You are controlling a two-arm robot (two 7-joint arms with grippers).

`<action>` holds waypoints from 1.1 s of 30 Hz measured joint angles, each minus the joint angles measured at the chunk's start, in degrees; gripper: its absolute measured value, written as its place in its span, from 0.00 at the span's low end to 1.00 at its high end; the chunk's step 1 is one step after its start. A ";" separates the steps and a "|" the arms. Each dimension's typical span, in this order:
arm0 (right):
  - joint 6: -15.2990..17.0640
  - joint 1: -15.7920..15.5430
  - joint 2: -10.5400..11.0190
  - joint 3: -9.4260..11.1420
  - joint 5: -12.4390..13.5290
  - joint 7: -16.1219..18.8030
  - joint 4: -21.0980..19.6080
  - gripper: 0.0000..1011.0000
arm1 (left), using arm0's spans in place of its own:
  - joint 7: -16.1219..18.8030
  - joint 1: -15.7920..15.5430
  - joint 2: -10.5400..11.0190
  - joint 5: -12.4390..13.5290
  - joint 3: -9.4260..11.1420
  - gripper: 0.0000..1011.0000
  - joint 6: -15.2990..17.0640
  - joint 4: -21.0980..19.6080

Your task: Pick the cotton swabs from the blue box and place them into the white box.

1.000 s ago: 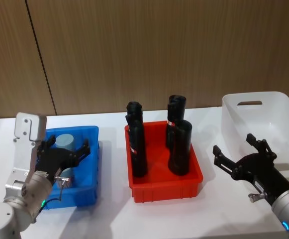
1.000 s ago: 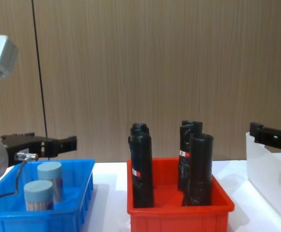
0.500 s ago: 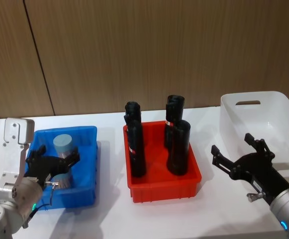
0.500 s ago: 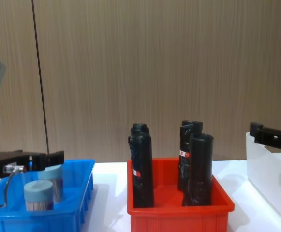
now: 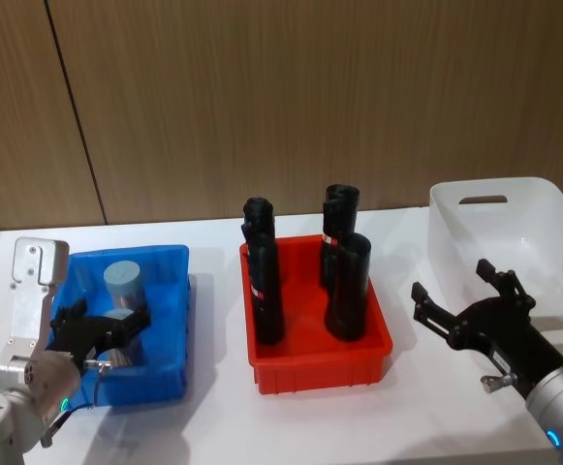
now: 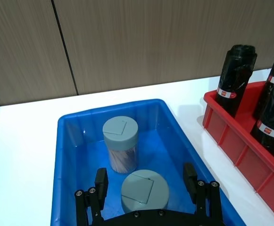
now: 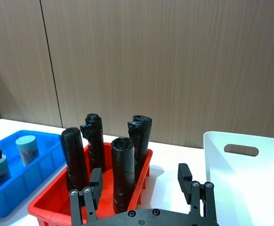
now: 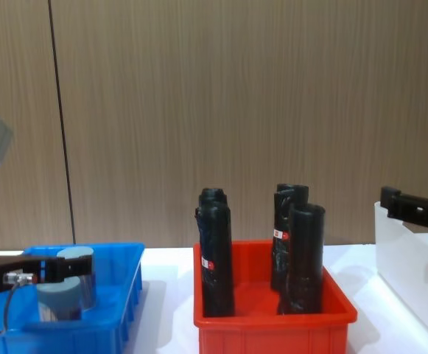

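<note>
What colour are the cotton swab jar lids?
Pale grey-blue lids, clearest in the left wrist view.

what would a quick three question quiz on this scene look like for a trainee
1. Count: how many cotton swab jars stand in the blue box?
2. True or false: the right gripper is shut on a jar.
3. The left gripper has open fingers on either side of: A the nearer jar, B the box rim, C nothing.
Key: 1 two; 2 false, it is open and empty; 3 A.
</note>
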 joint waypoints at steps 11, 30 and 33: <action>0.00 0.00 0.00 0.00 0.00 0.00 0.00 0.99 | -2.49 -2.12 -0.97 0.88 -0.08 0.99 -0.09 4.74; 0.00 0.00 0.00 0.00 0.00 0.00 0.00 0.99 | -6.81 -5.02 -2.39 1.93 0.08 0.73 -1.44 11.25; 0.00 0.00 0.00 0.00 0.00 0.00 0.00 0.99 | -6.81 -5.07 -2.44 1.94 0.04 0.66 -1.41 11.35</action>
